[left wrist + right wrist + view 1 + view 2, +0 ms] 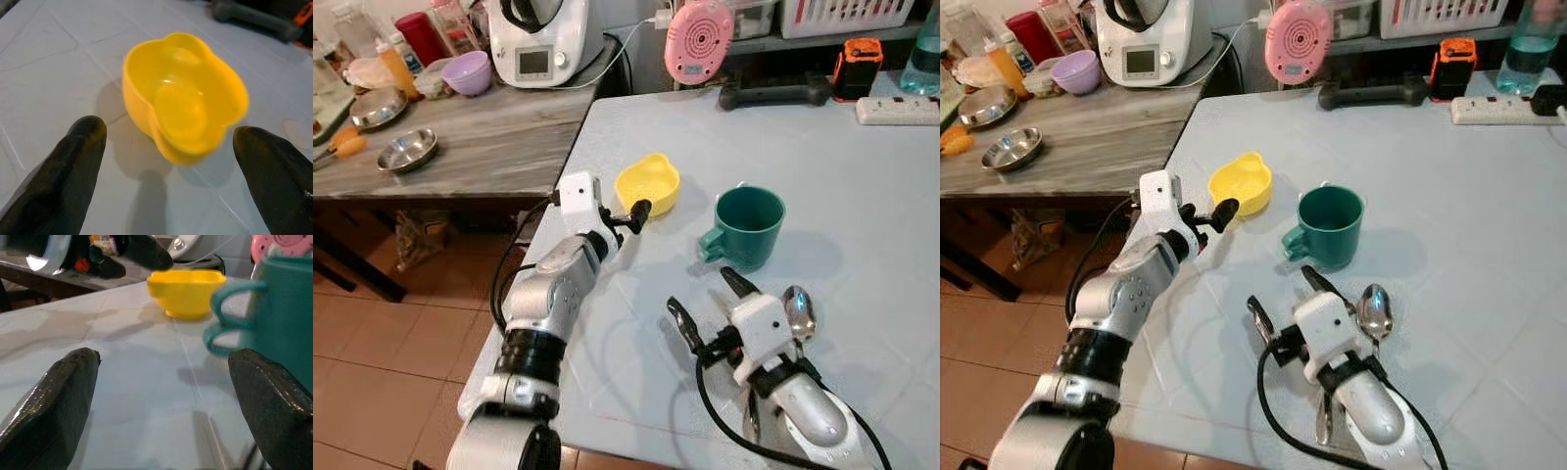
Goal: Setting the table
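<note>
A yellow lobed bowl stands near the left edge of the pale blue table. My left gripper is open and sits just in front of the bowl, its fingers either side of the bowl but apart from it. A green mug stands to the right of the bowl, handle to the left. My right gripper is open and low over the table, in front of the mug and holding nothing. A metal spoon lies beside the right wrist. Another metal utensil lies partly hidden under that arm.
To the left stands a wooden counter with steel bowls, a purple bowl and a white kitchen machine. At the table's back are a pink round device, a black handle and a power strip.
</note>
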Controlling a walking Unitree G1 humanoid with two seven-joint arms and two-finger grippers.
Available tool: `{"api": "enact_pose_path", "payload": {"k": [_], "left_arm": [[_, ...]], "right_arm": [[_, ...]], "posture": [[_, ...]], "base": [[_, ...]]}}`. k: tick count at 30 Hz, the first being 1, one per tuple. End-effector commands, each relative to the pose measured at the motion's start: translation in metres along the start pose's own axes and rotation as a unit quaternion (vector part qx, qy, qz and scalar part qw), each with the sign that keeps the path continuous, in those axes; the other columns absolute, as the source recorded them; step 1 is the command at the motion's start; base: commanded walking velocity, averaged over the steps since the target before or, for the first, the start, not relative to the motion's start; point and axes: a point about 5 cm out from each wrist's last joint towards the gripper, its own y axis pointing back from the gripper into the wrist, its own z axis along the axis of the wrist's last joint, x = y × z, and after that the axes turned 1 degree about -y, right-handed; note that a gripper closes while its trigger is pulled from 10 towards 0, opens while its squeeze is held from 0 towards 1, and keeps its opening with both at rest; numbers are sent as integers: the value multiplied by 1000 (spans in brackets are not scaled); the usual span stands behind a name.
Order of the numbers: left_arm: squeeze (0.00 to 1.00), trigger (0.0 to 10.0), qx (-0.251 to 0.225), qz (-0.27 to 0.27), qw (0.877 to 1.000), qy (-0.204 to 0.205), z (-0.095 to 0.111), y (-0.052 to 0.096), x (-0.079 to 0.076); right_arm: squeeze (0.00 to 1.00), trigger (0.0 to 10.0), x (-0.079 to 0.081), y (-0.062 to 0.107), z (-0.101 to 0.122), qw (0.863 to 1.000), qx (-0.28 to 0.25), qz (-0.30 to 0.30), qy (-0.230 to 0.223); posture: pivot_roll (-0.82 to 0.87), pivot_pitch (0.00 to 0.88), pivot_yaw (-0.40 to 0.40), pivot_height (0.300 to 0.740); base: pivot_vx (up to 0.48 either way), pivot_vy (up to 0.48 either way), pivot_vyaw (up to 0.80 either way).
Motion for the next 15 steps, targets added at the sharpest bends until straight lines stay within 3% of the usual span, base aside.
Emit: {"api": "enact_pose_path", "payload": {"k": [1, 6, 9, 11, 12, 13, 14, 15], "left_arm": [[0, 10000, -3, 24, 1000, 13, 5, -2, 13], [0, 10000, 4, 38, 999, 34, 9, -8, 17], [0, 9294, 9, 43, 998, 46, 9, -11, 17], [0, 5490, 8, 45, 998, 45, 10, -12, 17], [0, 4235, 10, 46, 998, 46, 9, -13, 18], [0, 4235, 10, 46, 998, 46, 9, -13, 18], [0, 0, 10, 48, 998, 47, 8, -13, 19], [0, 0, 11, 50, 998, 48, 8, -14, 20]], "right_arm": [[0, 10000, 1, 6, 2, 1000, 2, -1, 2], [0, 10000, 1, 11, 3, 1000, 7, -12, 2], [0, 10000, 3, 11, 4, 1000, 5, -16, 0], [0, 10000, 3, 11, 7, 1000, 3, -17, 0], [0, 10000, 2, 11, 8, 1000, 1, -17, 1], [0, 10000, 2, 11, 8, 1000, 1, -17, 1], [0, 10000, 2, 10, 10, 1000, -2, -16, 1], [0, 10000, 1, 10, 11, 1000, -5, -14, 2]], "posture": [[-317, 158, 238, 740], [-342, 174, 249, 740], [-347, 177, 250, 740], [-348, 177, 250, 740], [-346, 178, 249, 740], [-346, 178, 249, 740], [-345, 179, 246, 740], [-342, 179, 242, 740]], "base": [[0, 0, 0], [0, 0, 0], [0, 0, 0], [0, 0, 0], [0, 0, 0], [0, 0, 0], [0, 0, 0], [0, 0, 0]]}}
